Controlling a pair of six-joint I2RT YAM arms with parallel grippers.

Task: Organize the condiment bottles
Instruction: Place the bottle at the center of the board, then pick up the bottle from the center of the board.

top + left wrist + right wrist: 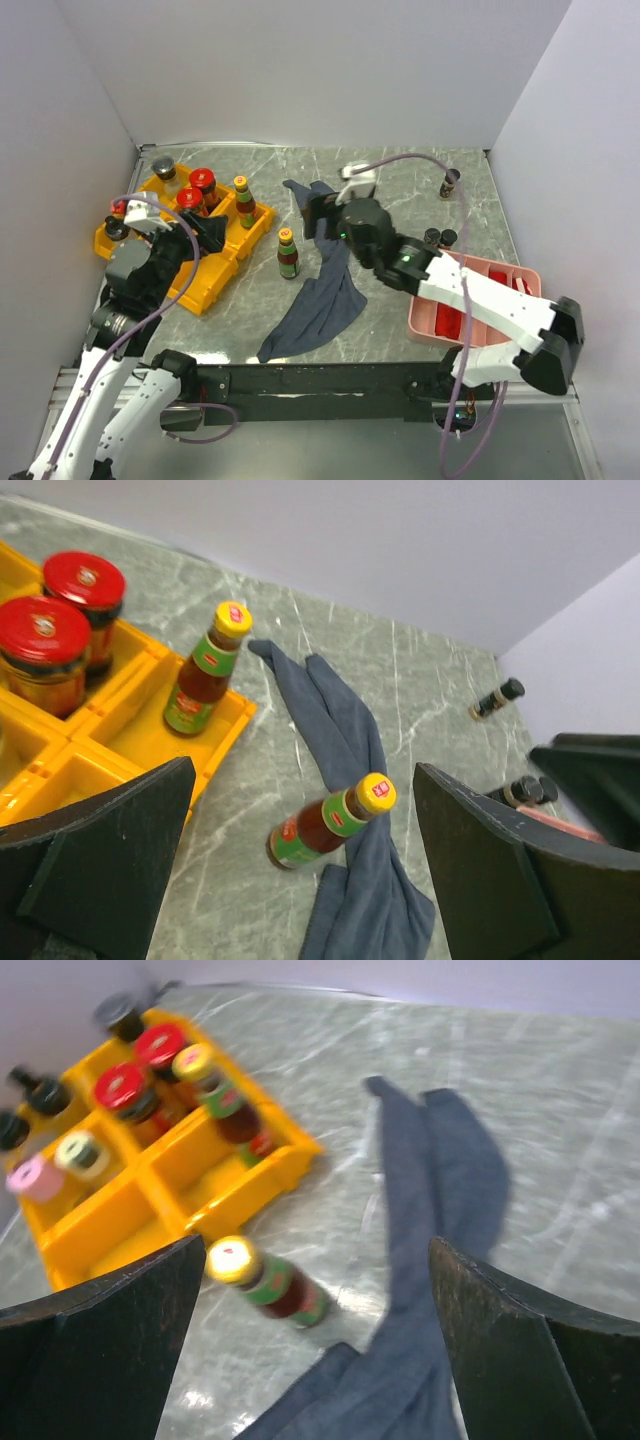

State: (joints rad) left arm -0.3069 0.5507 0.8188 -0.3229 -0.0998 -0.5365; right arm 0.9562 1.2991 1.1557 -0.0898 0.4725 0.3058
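A yellow-capped sauce bottle (288, 252) stands alone on the marble beside the grey-blue cloth (325, 290). It shows between my left gripper's (303, 780) open fingers as bottle (320, 825), some way off. My right gripper (318, 1250) is open and empty above the cloth (430, 1180), with that bottle (270, 1285) near its left finger. The yellow tray (205, 285) holds two red-lidded jars (203, 182), a sauce bottle (243, 200), a silver-capped shaker (163, 168) and pink-capped (35, 1178) and pale-capped (82, 1153) shakers.
A tiny black-capped bottle (450, 183) stands at the far right. Two more black-capped bottles (440, 237) sit by the pink tray (500, 275) of red packets. White walls close the table at the back and sides.
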